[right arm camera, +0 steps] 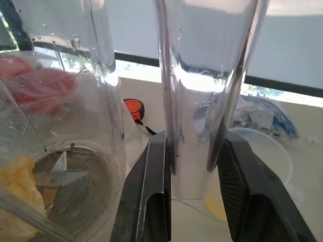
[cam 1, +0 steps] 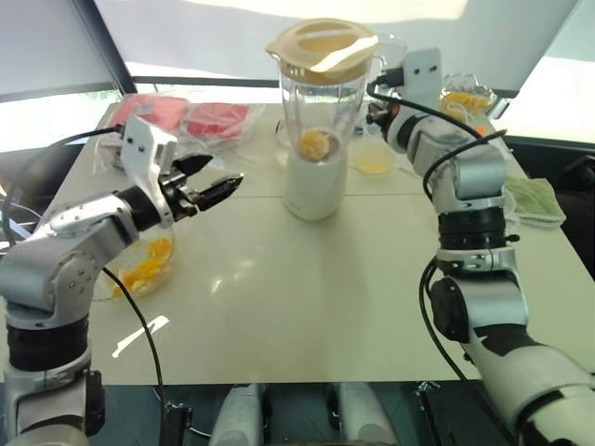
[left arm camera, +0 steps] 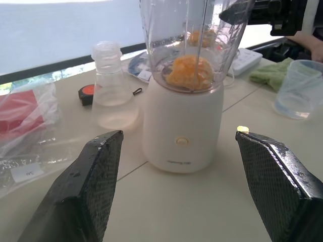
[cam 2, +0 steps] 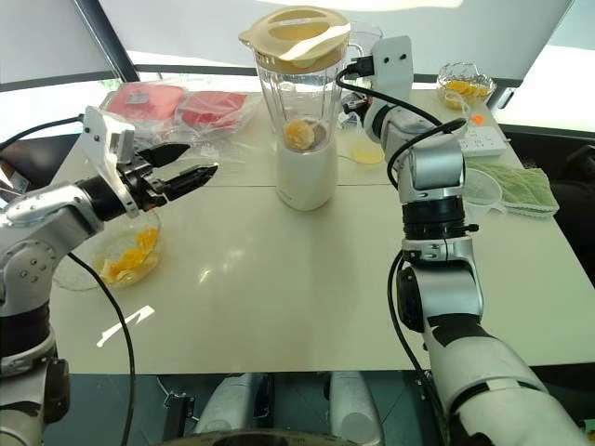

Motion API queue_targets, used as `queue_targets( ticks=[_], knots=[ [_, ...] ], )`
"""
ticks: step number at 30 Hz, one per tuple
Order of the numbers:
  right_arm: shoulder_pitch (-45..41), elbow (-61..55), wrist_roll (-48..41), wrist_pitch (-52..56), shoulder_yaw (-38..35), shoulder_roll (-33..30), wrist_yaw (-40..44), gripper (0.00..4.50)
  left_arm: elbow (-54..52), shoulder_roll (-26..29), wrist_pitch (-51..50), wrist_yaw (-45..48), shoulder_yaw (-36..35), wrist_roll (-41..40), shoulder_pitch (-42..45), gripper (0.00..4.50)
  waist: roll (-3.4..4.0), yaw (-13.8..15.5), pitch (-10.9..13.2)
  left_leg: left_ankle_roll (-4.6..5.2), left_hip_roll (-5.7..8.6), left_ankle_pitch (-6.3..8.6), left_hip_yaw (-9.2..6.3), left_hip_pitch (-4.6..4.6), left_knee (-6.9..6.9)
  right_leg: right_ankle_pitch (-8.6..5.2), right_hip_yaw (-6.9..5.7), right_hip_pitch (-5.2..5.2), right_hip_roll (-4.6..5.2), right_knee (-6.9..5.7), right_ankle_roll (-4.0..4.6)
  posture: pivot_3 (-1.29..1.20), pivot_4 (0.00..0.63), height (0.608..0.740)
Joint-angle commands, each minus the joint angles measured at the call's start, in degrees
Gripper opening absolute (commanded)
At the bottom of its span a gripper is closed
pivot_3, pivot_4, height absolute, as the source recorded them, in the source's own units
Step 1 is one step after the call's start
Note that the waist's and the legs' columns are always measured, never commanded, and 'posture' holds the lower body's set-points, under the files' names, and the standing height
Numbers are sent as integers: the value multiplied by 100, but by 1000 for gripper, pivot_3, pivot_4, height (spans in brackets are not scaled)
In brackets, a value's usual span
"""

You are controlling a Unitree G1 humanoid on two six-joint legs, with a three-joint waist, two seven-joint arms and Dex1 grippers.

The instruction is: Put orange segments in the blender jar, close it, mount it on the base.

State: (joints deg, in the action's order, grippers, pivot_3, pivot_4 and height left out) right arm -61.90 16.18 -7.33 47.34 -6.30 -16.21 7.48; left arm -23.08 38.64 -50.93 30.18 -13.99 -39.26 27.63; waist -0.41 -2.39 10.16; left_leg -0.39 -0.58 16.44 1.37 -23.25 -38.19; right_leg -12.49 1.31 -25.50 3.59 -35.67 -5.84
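Blender jar (cam 1: 321,107) sits on the white base (cam 1: 314,186) mid-table, tan lid (cam 1: 323,45) on top, orange segments (cam 1: 313,144) down by the blade. So fruit is in, lid looks on, jar looks mounted; whether it is locked into the base I can't tell.

Right gripper (right arm camera: 194,201) has its 2 black fingers pressed on either side of the jar's clear handle (right arm camera: 202,101), clamped on it. Left gripper (cam 1: 206,186) hangs apart from the jar on the robot's left, fingers spread wide, holding nothing, pointed toward the base.

More segments sit in a clear bowl (cam 1: 139,269) under the left arm, and another dish of them (cam 1: 465,98) at the far right corner. A small cup with yellow liquid (cam 1: 374,160) stands just beside the base, close to the right wrist.

Risks, as I judge them:
- Twisting or tugging by the handle with nothing steadying the base could drag or tip the whole unit.
- The handle is smooth and tapered, so the fingers could slide down it.
- Any sideways swing of the right wrist could knock the yellow cup.
- If the lid is only resting, a jolt pops it off.
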Motion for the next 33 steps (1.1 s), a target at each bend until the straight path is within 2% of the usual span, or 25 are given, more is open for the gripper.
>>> queue_targets(
  ticks=[1, 7, 12, 22, 25, 33],
  knots=[
    [-1, -557, 5, 411, -192, 214, -464, 712, -25, 26, 199, 36, -4, 75, 7, 3712, 0, 0, 0, 0, 0, 0, 0, 0, 0, 0, 0, 0, 0, 0, 0, 0, 150, 740],
    [106, -878, 14, 766, -320, 663, -1022, 712, 55, -24, 304, 46, 68, 159, -20, 3712, 0, -4, 0, -1, 4, -1, 0, 2, 0, 0, 0, 0, -1, -6, 0, 0, 150, 740],
    [255, -985, 37, 832, -215, 883, -1142, 712, 148, -62, 403, 54, 129, 222, -6, 3712, -1, -33, -1, -1, 5, -1, 3, 8, 0, 0, 2, 0, -2, -13, 0, 0, 150, 740],
    [402, -1204, 360, 840, 347, 1137, -1252, 712, 206, -122, 520, 47, 168, 322, -25, 3712, -4, -34, -3, -2, 4, -2, 4, 30, -1, -2, 8, 2, -7, -34, 3, 0, 150, 740],
    [468, -1236, 388, 828, 402, 1090, -1121, 712, 199, -137, 534, 46, 172, 348, -41, 3712, -5, -39, -3, -2, 4, -2, 7, 44, -1, -2, 11, 10, -7, -34, 3, 0, 150, 740],
    [484, -650, 384, 476, 408, 475, -420, 712, 217, -166, 557, 64, 215, 431, -39, 3712, -7, -20, -5, -2, 4, -2, 7, 71, -1, -3, 12, 38, -8, -33, 5, 0, 150, 740]
  ],
)
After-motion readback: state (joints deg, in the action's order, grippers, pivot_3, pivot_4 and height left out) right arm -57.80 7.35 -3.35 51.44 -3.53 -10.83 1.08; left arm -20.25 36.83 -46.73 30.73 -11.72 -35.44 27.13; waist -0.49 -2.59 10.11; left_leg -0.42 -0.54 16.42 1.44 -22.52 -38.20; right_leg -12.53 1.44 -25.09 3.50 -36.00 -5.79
